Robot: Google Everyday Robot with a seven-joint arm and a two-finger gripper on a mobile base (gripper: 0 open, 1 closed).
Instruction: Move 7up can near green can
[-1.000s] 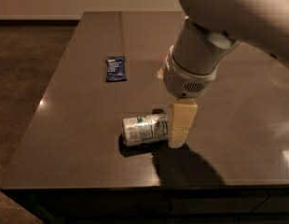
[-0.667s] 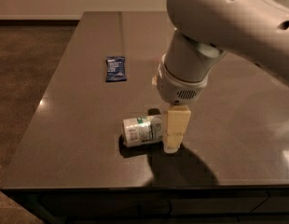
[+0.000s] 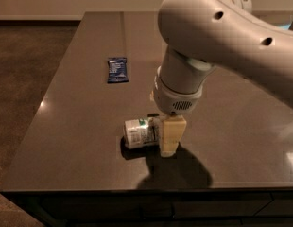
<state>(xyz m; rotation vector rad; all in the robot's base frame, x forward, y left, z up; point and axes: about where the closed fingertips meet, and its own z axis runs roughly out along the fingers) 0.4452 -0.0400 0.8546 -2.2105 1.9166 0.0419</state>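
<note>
- 7up can (image 3: 139, 132): on its side, near front edge of table (image 3: 75, 126).
- Gripper (image 3: 169, 145): at can's right end; still apart, not yet clamped.
- Blue packet (image 3: 117, 69): well apart, farther back.

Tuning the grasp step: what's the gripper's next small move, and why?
Probably close the gripper on the 7up can before lifting. The can lies on its side on the table, with the gripper low at its right-hand end. The green can is not in view.
</note>
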